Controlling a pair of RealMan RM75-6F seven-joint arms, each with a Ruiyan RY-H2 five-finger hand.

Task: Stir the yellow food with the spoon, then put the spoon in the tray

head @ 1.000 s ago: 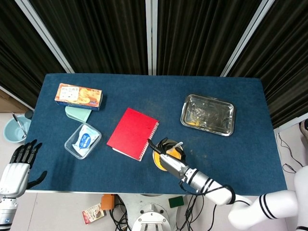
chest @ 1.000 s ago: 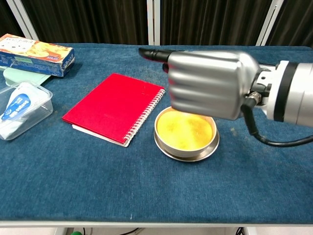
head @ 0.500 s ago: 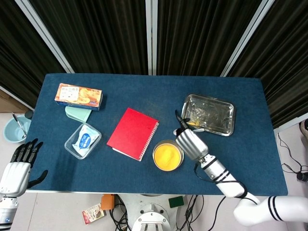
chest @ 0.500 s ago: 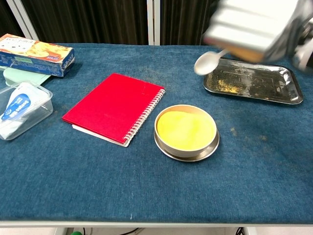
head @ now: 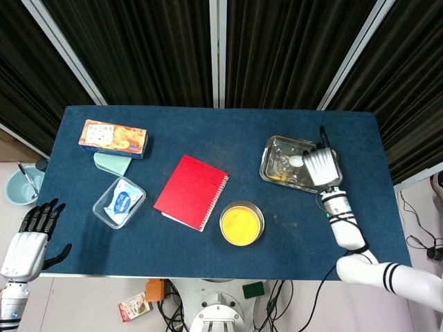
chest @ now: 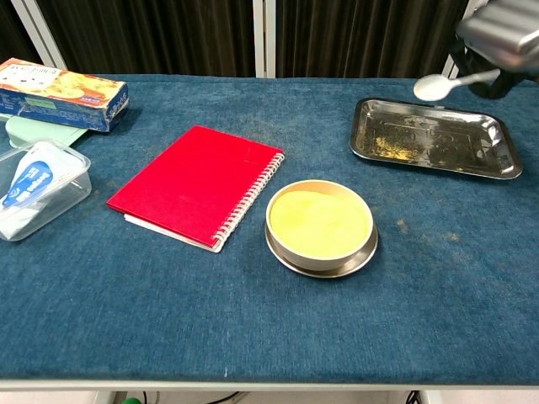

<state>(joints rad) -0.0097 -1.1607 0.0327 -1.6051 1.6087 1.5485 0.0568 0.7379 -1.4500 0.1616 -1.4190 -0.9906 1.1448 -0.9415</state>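
Above the metal tray (head: 331, 181) at the right side of the blue table (head: 208, 131), the right hand (head: 320, 166) holds the white spoon (chest: 445, 84), its fingers curled around the handle. From the chest camera the spoon's bowl points left and hangs over the tray's far edge, not touching it. Yellow smears lie on the tray floor. Nearer the front edge, the round tin of yellow food (head: 241, 223) sits alone, just right of the red notebook (head: 192, 191). At the table's left are a snack box (head: 113, 137), a pale green lid (head: 111, 163) and a clear plastic container (head: 119, 202) with a blue-and-white packet inside. Off the table's left corner, the left hand (head: 29, 243) hangs with its dark fingers spread and nothing in them.
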